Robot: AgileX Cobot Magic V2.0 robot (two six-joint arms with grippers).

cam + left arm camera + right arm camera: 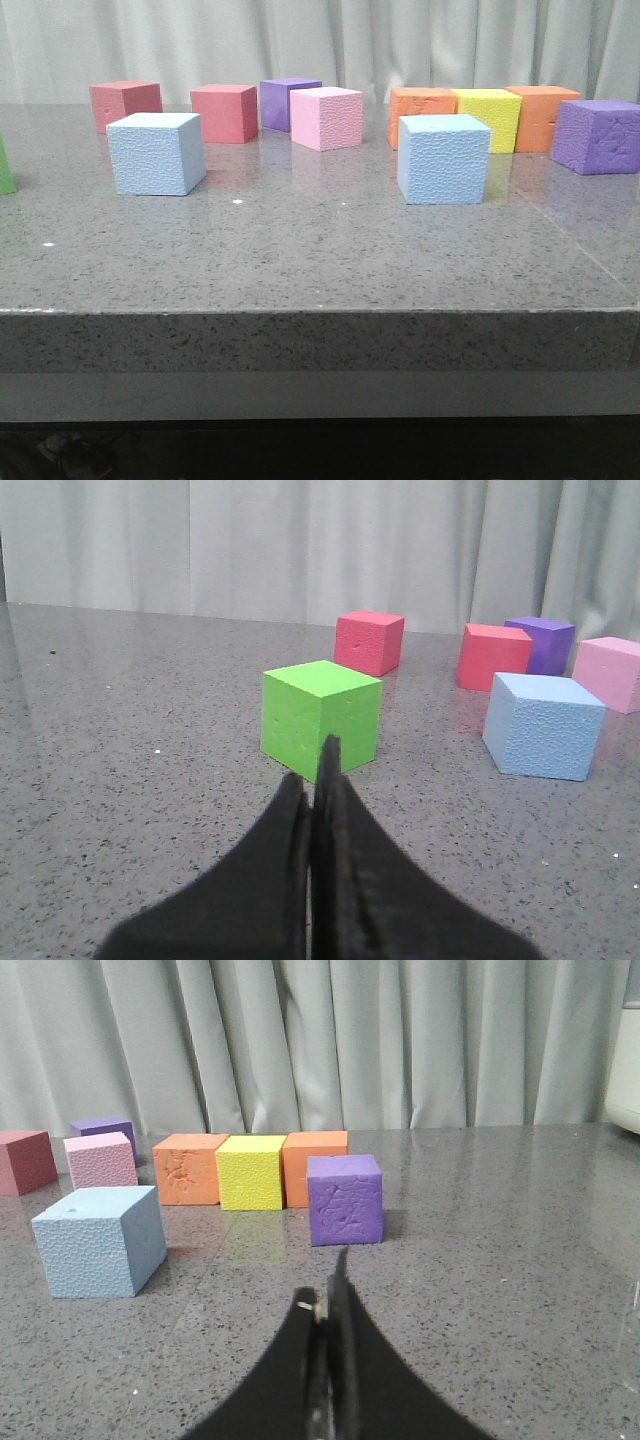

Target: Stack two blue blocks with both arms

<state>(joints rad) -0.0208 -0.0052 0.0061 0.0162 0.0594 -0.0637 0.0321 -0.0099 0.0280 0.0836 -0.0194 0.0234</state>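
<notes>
Two pale blue blocks stand apart on the grey table in the front view, one at the left [156,152] and one right of centre [443,158]. Neither gripper shows in the front view. The left block shows in the left wrist view [543,725], off to the side of my left gripper [312,770], which is shut and empty just short of a green cube [320,720]. The right block shows in the right wrist view [100,1240], off to the side of my right gripper [328,1285], which is shut and empty, short of a purple cube [345,1199].
A back row holds two red cubes [125,103] [224,112], a purple cube [286,102], a pink cube [326,118], two orange cubes [420,108] [541,115] and a yellow cube [490,118]. A purple cube [598,135] stands far right. The table's front edge [320,312] is near.
</notes>
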